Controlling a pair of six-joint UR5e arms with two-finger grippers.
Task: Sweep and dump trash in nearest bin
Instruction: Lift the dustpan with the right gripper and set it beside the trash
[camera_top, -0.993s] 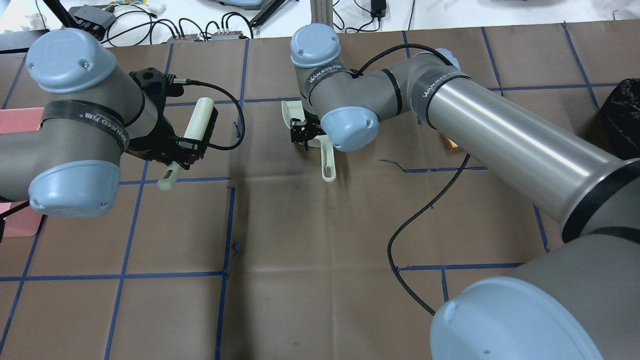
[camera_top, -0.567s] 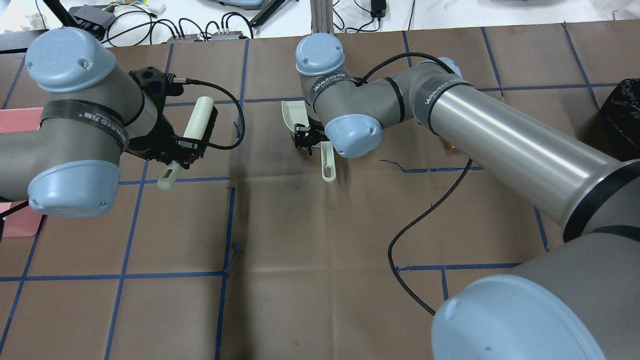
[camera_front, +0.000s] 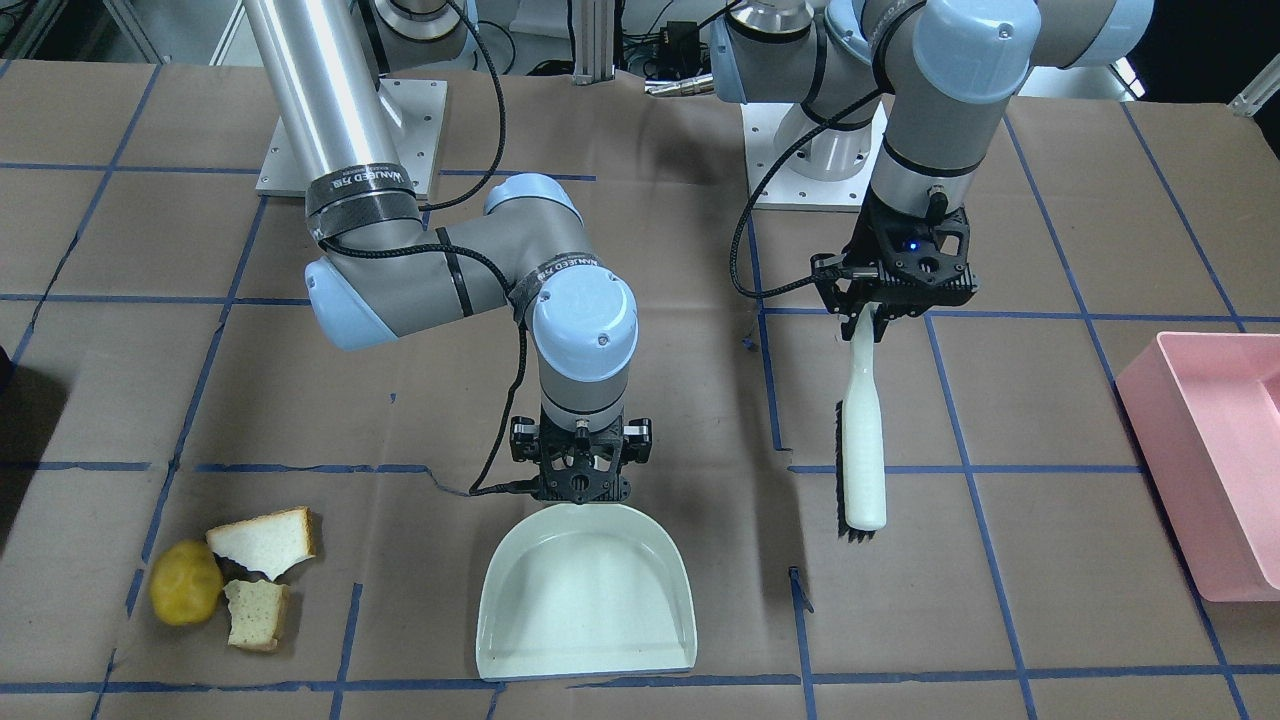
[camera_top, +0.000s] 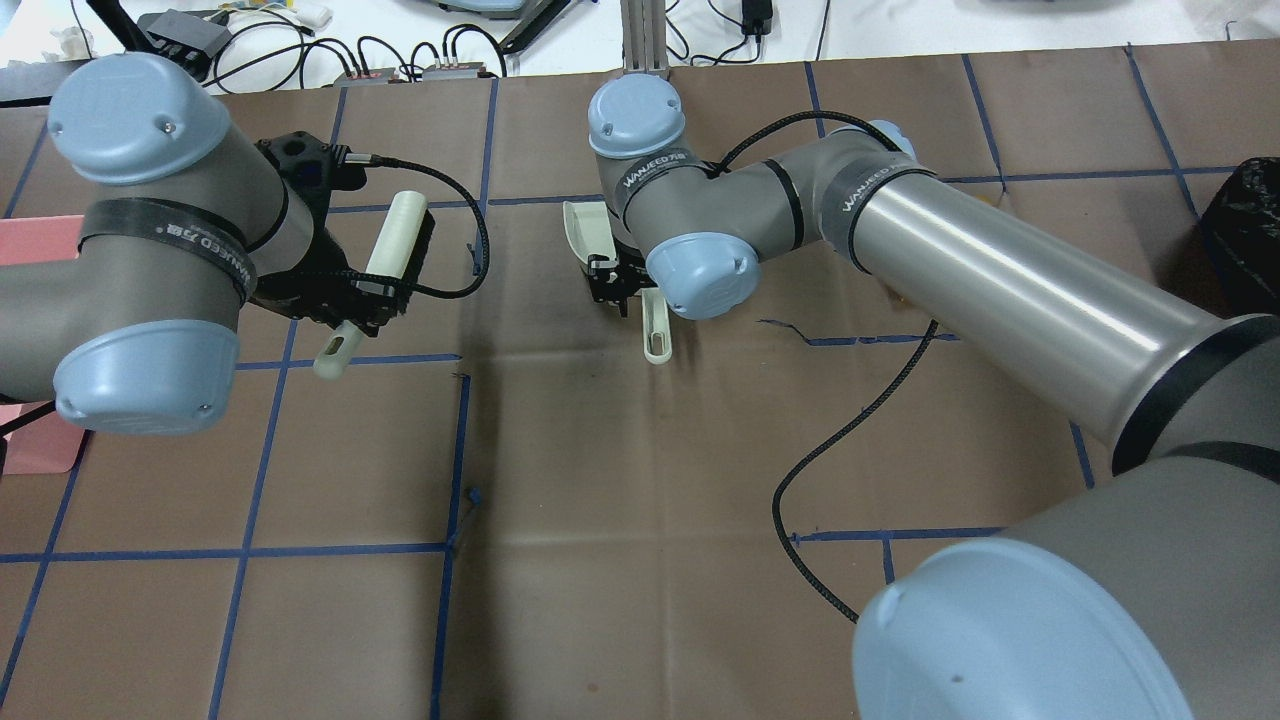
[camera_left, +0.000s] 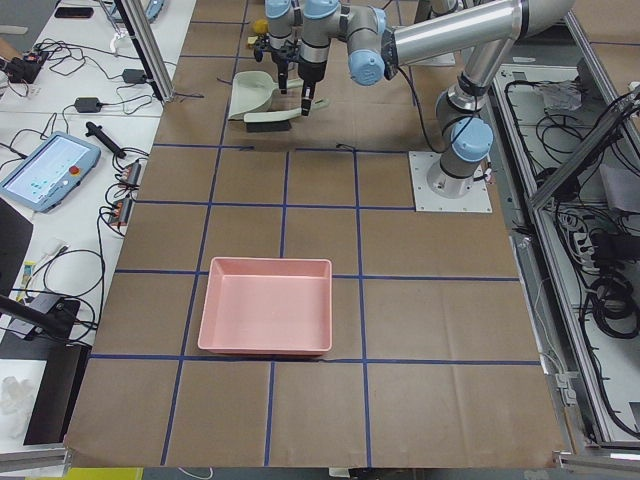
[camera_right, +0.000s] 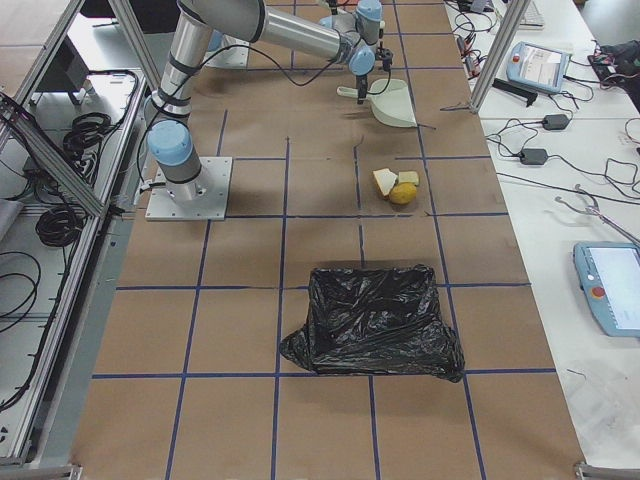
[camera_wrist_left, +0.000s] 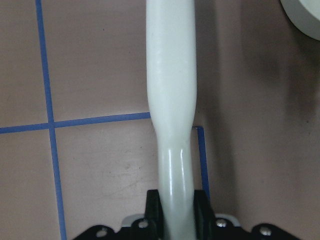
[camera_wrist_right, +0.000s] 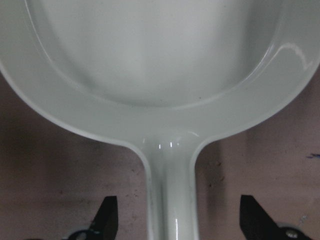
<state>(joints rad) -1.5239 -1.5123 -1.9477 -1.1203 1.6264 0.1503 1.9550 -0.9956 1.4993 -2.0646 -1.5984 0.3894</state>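
The trash lies together on the brown table: a yellow lumpy ball (camera_front: 185, 582), a white bread slice (camera_front: 265, 542) and a speckled bread chunk (camera_front: 256, 613); the overhead view hides it behind my right arm. A white dustpan (camera_front: 585, 595) lies flat to their right. My right gripper (camera_front: 582, 495) is open and straddles the dustpan's handle (camera_wrist_right: 170, 200), its fingers (camera_wrist_right: 107, 217) apart from it on both sides. My left gripper (camera_front: 880, 305) is shut on the handle of a white brush (camera_front: 863, 440) with black bristles, also seen in the left wrist view (camera_wrist_left: 172, 100).
A pink bin (camera_front: 1215, 440) stands at the table's end on my left side. A bin lined with a black bag (camera_right: 375, 320) stands on my right side, closer to the trash. Blue tape lines grid the table. A black cable (camera_top: 850, 430) trails from my right arm.
My right wrist has shifted slightly along the dustpan's handle, with the gripper staying open over it. The left arm and brush have not moved.
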